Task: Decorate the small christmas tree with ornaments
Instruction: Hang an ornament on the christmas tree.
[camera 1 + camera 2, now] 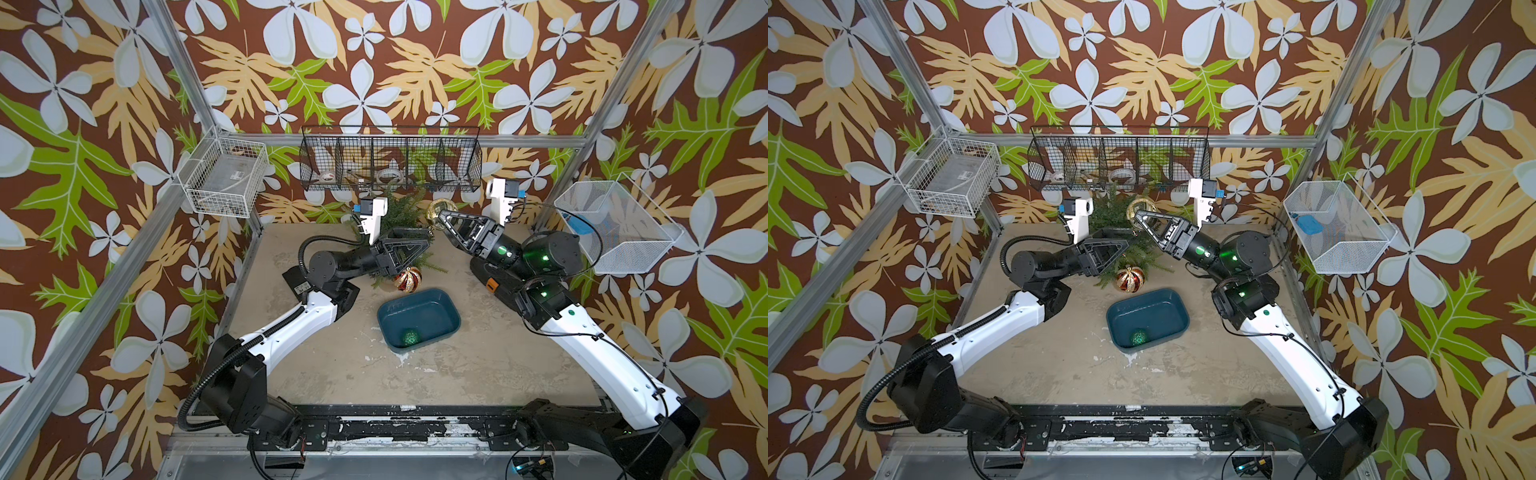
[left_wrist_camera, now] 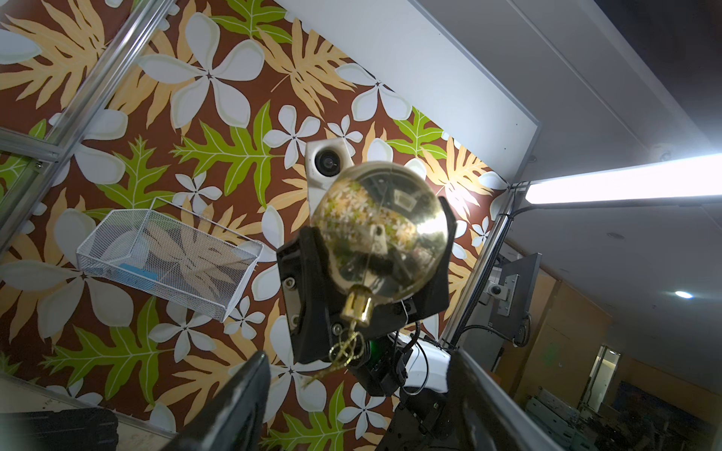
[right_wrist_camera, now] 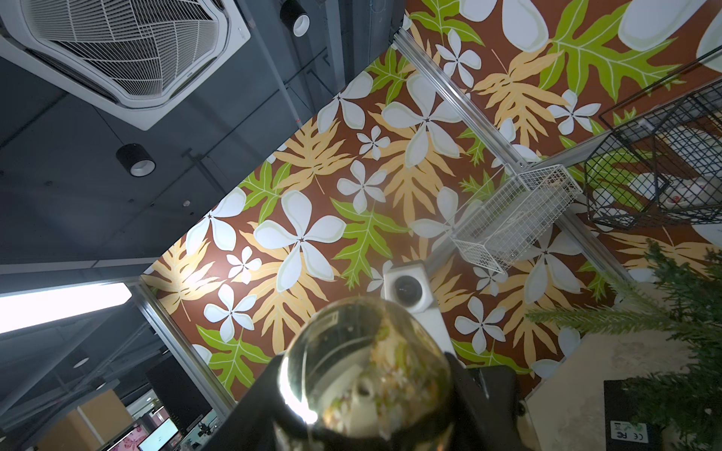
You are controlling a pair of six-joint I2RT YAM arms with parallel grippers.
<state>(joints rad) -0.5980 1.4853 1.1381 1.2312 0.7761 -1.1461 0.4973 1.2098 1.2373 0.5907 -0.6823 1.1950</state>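
Right pincer (image 1: 437, 217) clamps our gold ball (image 2: 381, 238), raised beside the small christmas tree (image 1: 405, 214); left pincer (image 1: 428, 241) gapes empty just under its gold hanging loop (image 2: 344, 351). We judge this the hanging step: next, catch that loop in the left pincer, gently. Striped ball (image 1: 408, 279) hangs low; green ball (image 1: 410, 336) waits in the tub (image 1: 446, 309).

A blue tub (image 1: 440, 305) sits on the table (image 1: 478, 365); three wire baskets, white (image 1: 226, 176), black (image 1: 390, 160) and white mesh (image 1: 615, 226), hang on the walls.

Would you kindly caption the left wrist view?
Right claw holds the gold ball, hanging loop dangling toward the camera.
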